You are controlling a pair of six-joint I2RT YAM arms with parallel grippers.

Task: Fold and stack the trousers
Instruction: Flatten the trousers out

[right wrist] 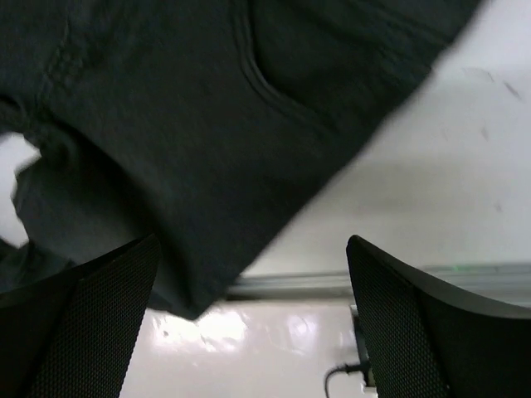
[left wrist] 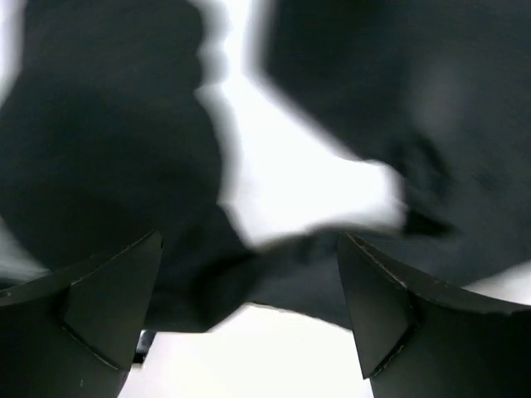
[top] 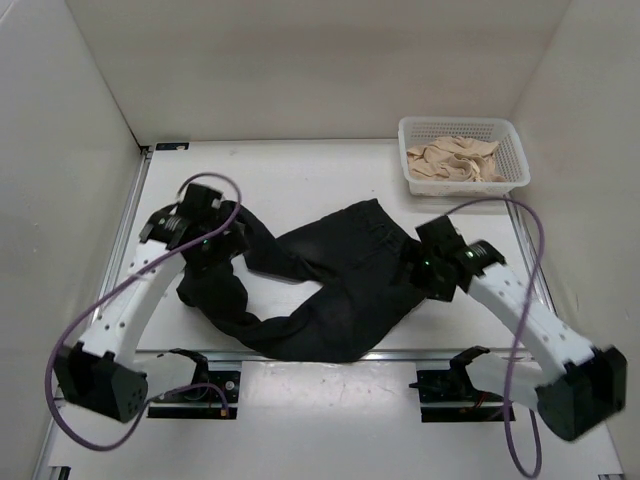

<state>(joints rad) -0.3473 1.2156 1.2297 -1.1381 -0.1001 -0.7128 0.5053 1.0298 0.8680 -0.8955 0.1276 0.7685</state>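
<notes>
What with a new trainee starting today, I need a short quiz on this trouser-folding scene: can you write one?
1. True or false: the trousers are already folded neatly.
2. Where on the table does the white basket stand? A near left, B far right, C centre.
3. Fill in: the left gripper and right gripper are both ___.
Key: 1 false, they lie crumpled; 2 B; 3 open.
</notes>
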